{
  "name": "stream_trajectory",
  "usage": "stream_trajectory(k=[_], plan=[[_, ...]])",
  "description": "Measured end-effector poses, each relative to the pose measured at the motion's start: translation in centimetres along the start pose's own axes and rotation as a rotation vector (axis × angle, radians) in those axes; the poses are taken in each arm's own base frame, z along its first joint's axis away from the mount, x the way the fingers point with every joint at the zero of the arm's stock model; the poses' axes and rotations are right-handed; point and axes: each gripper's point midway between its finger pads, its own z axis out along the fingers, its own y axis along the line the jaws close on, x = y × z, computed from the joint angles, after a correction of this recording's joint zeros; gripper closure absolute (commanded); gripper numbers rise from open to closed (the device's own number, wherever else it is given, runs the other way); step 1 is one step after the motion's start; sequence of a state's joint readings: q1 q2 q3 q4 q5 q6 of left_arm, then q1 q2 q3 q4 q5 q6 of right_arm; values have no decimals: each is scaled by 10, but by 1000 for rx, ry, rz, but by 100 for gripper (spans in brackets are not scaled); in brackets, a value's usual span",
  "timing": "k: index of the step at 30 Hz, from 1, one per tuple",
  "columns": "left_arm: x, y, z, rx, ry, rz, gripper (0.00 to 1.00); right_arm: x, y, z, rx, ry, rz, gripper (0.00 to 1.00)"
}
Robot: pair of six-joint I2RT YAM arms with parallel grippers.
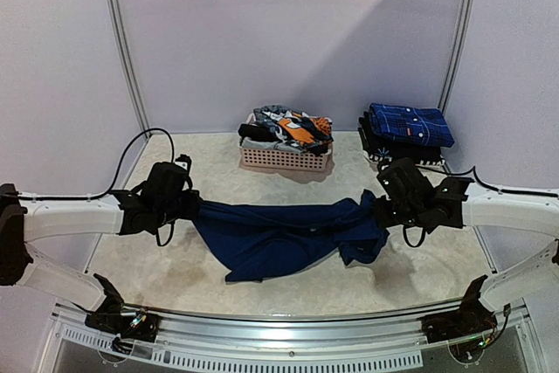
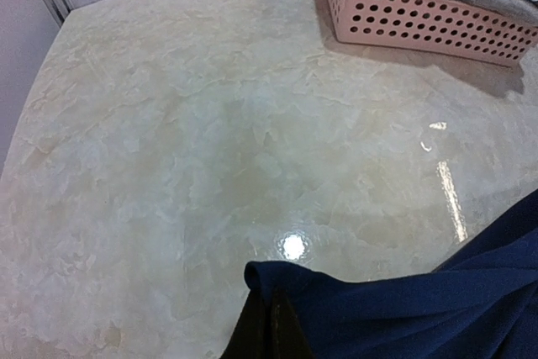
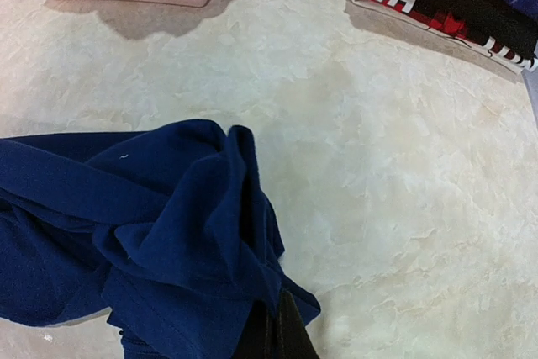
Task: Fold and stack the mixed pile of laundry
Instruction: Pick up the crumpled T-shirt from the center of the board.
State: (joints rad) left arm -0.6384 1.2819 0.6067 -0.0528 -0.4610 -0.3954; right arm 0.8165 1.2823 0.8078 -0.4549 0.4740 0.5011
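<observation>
I'm looking into a lab test booth: plain pale wall panels (image 1: 288, 32) in metal framing (image 1: 122, 41), robot arms (image 1: 70, 216) bolted along the bench (image 1: 175, 259) rail (image 1: 279, 325).

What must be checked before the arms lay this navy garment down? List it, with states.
1. Left claw shut on the navy garment: ok.
2. Right claw shut on its other end: ok.
3. Garment spread flat: not ok, bunched at the right end.
4. Pink basket apart from the garment: ok.
5. Folded stack apart from the garment: ok.
6. Which edges the claws hold: cannot tell.
</observation>
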Motion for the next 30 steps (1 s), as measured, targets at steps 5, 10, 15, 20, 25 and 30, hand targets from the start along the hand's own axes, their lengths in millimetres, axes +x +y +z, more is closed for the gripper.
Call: stream_trajectory(k=[5,10,15,20,25,30], plan=[[0,3,-3,-7,2,1,100,1,-9,-4,-17,-18,45,100],[-2,5,-8,-7,-5,-3,100,0,-10,-7,-32,-31,64,100],[-7,7,-13,-7,-23,-12,100,1,-10,-7,-45,-36,71,100],[-10,10,-20,-2,-44,-22,100,-4,-6,-10,-77,-61,86,100],[-18,14,-31,6,-82,-38,100,-16,0,-21,-139,-108,109,100],[-30,16,-43,22,-128,-60,100,-28,6,-33,-196,-154,117,100]])
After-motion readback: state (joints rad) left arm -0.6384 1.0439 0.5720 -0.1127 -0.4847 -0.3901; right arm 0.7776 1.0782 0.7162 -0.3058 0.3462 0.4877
